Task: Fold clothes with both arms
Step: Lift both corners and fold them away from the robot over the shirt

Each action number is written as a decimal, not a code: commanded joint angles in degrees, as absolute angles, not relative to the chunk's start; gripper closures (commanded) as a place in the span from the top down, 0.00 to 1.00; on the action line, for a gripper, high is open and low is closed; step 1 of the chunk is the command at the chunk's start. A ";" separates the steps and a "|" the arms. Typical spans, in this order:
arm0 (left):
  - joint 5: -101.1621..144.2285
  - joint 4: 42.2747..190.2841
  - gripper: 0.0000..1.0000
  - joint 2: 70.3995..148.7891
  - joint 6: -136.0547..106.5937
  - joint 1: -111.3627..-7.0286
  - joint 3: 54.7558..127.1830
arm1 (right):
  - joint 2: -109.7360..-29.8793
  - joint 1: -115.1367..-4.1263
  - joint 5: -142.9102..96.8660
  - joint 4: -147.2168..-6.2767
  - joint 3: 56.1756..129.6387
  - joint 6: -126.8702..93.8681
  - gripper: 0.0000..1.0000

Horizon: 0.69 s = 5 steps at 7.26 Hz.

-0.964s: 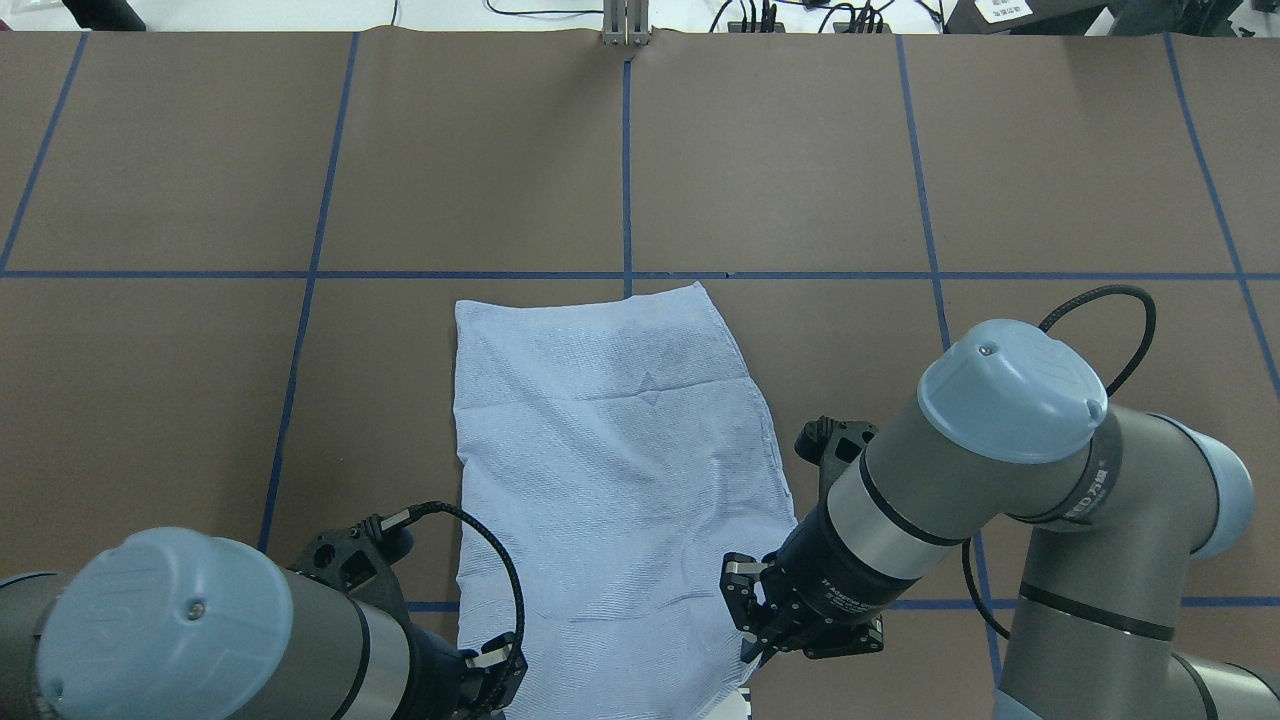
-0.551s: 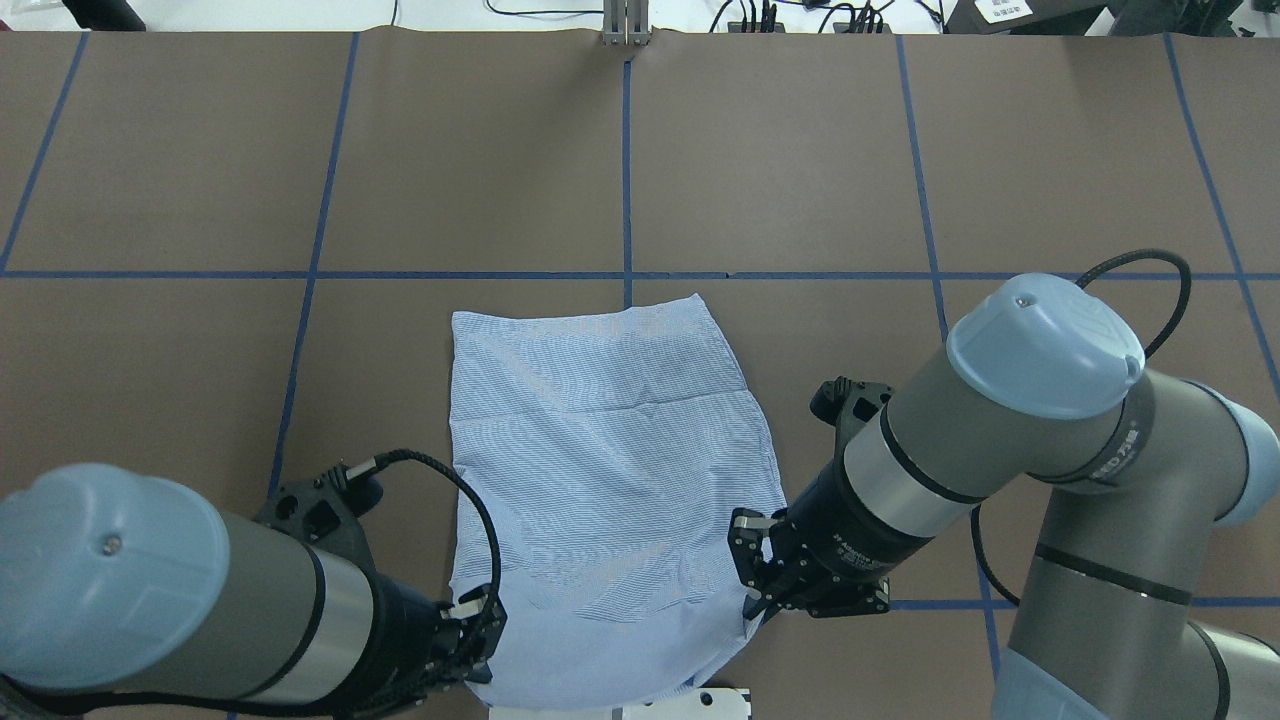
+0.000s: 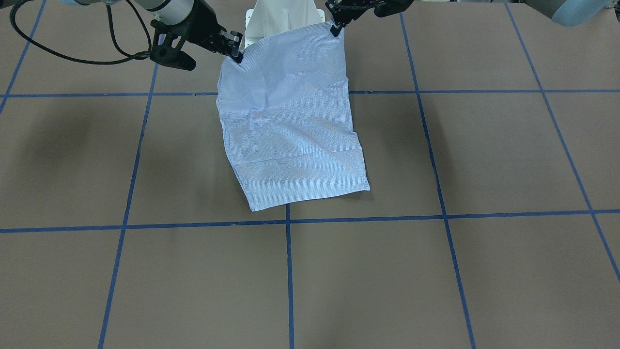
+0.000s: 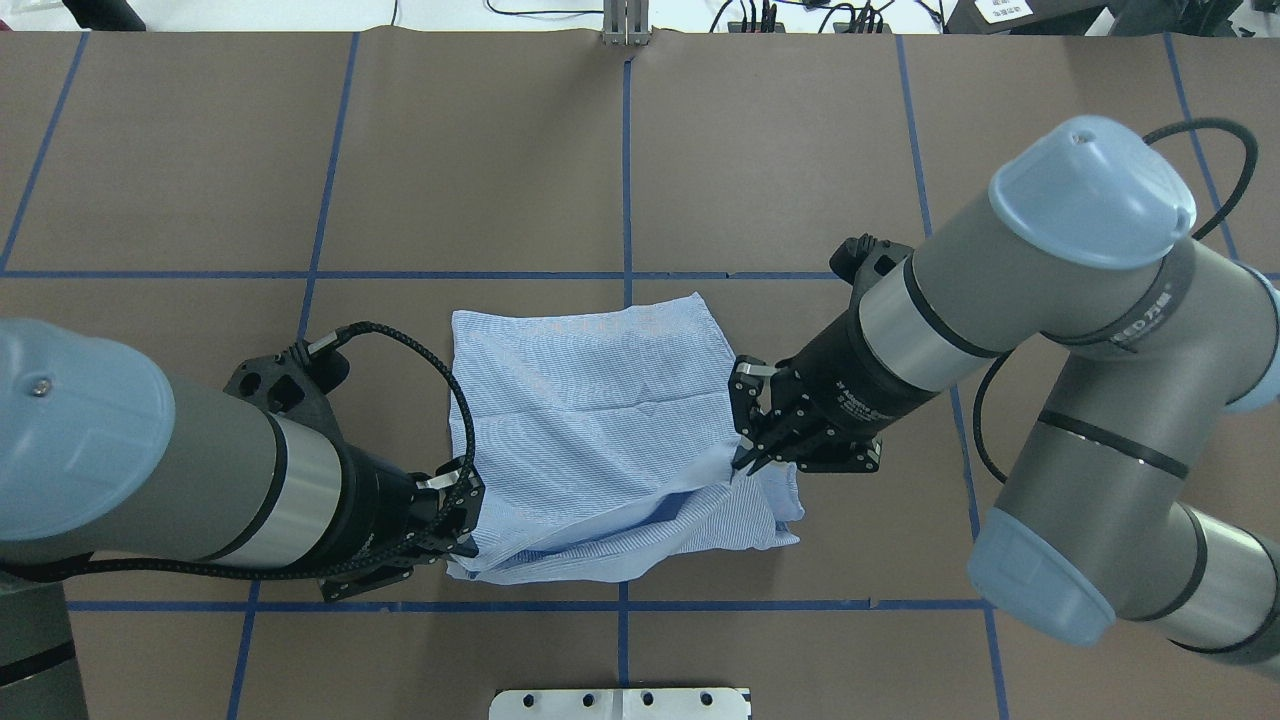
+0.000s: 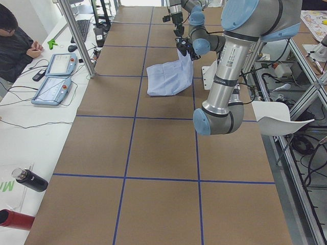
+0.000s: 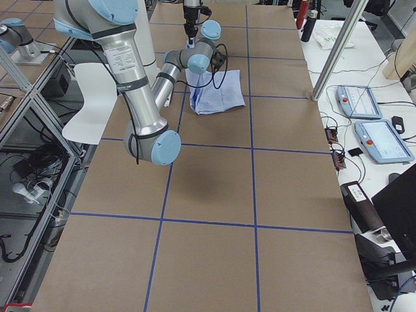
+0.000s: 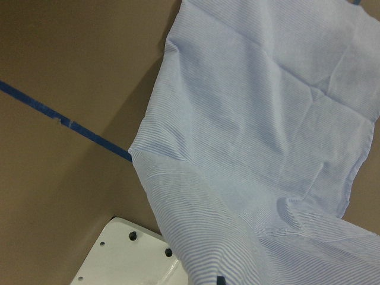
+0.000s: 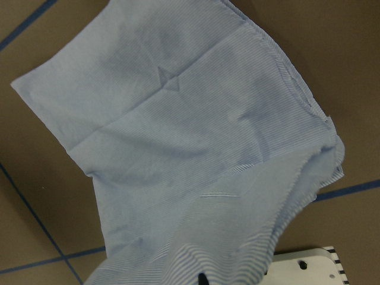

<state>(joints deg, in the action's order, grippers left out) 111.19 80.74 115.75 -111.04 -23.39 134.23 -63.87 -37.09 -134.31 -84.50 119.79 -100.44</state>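
Bare table (image 4: 780, 150) beyond the shirt (image 4: 590, 400) — left arm (image 4: 200, 480), right arm (image 4: 960, 290), white base plate (image 4: 620, 703) on the near side

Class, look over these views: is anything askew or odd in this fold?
Yes. The shirt is lifted unevenly: the right gripper holds its corner farther from the robot than the left gripper does, so the folding edge slants.

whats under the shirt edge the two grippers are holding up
Below the edge pinched by the left gripper and right gripper, the overhead view shows only another layer of the shirt, lying on the table. Anything beneath that layer is covered.
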 commanded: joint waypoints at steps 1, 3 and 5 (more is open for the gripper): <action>111.53 80.94 0.00 116.54 -105.84 -27.40 130.36 | -59.95 -39.37 -133.16 -84.46 115.16 -98.63 0.00; 111.45 81.21 0.00 116.63 -102.23 -30.75 127.98 | -57.24 -39.46 -131.41 -84.20 110.59 -97.21 0.00; 111.36 84.35 0.00 118.29 -101.26 -33.21 122.47 | -54.42 -39.46 -129.91 -84.20 105.93 -97.03 0.00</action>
